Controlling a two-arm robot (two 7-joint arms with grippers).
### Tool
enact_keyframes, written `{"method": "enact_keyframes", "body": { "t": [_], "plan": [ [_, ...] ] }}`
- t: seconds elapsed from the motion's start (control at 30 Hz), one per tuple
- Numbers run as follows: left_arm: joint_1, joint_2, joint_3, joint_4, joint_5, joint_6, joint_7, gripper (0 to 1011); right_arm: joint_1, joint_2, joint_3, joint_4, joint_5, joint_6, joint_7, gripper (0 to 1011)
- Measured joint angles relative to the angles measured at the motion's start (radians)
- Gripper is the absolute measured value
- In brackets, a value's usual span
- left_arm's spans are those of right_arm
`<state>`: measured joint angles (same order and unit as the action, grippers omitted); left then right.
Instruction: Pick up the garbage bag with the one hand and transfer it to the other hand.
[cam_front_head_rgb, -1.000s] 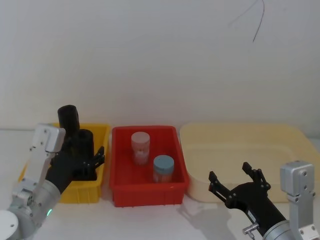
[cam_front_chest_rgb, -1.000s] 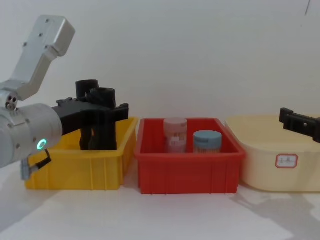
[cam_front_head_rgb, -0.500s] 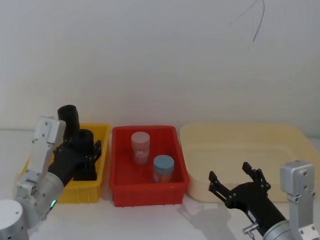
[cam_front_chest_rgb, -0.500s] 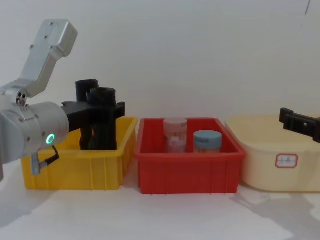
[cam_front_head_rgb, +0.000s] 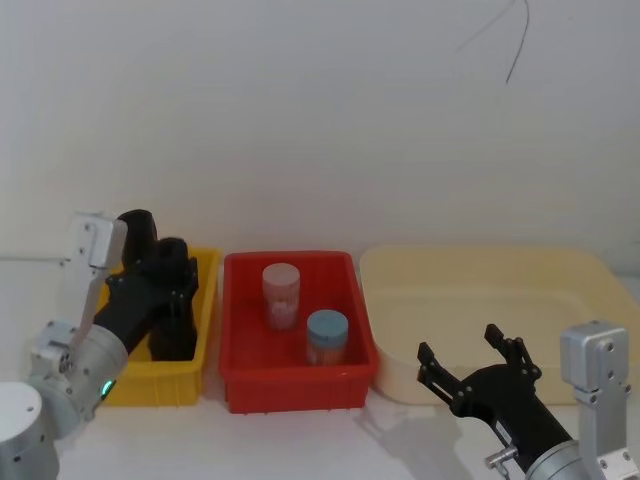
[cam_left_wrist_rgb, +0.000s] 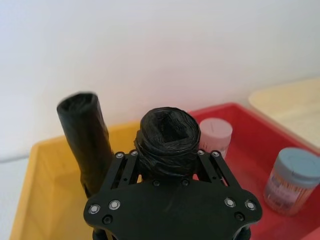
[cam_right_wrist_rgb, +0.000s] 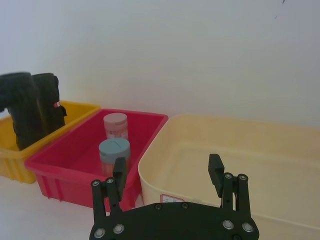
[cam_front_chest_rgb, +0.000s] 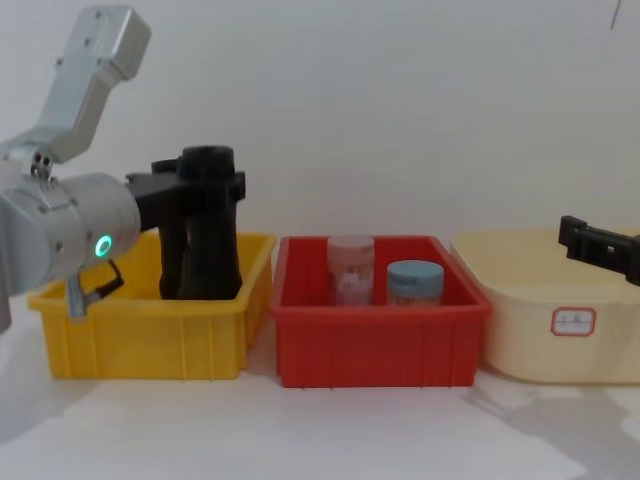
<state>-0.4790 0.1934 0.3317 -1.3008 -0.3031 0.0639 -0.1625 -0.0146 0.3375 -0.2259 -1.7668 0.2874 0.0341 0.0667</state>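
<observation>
Two black rolls showed at the yellow bin (cam_front_head_rgb: 160, 385) in the head view, the left gripper (cam_front_head_rgb: 168, 290) on the garbage bag (cam_front_head_rgb: 172, 250); the right gripper (cam_front_head_rgb: 458, 345) hung low before the cream tub (cam_front_head_rgb: 480, 255), jaws apart. The left wrist view showed jaws clamped on the bag under its hollow top, the slimmer roll (cam_left_wrist_rgb: 85, 135) beside it. The right wrist view blurred both rolls. The chest view hid the bag's foot behind the bin wall. Rolled film was probably light, slick and slightly yielding; gripping below the wider rim seemed safest.

upright matte-black garbage bag (cam_left_wrist_rgb: 167, 134), hollow-topped, in the left hand (cam_left_wrist_rgb: 167, 156), inside the yellow bin (cam_front_chest_rgb: 150, 340)
</observation>
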Motion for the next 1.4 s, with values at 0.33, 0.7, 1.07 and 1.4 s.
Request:
{"method": "enact_keyframes", "body": {
  "t": [0.33,0.7,1.07,1.4],
  "plan": [
    [-0.023,0.009,0.001,-0.042,0.025,-0.053,-0.034,376,0.0,0.0,0.0,0.0,0.0,0.0,0.0,1000],
    [-0.076,0.001,0.023,-0.047,0.033,-0.104,-0.107,359,0.0,0.0,0.0,0.0,0.0,0.0,0.0,1000],
    [-0.139,-0.031,0.075,0.001,0.019,-0.139,-0.22,359,0.0,0.0,0.0,0.0,0.0,0.0,0.0,1000],
    [-0.192,-0.073,0.138,0.077,-0.007,-0.168,-0.334,359,0.0,0.0,0.0,0.0,0.0,0.0,0.0,1000]
  ]
}}
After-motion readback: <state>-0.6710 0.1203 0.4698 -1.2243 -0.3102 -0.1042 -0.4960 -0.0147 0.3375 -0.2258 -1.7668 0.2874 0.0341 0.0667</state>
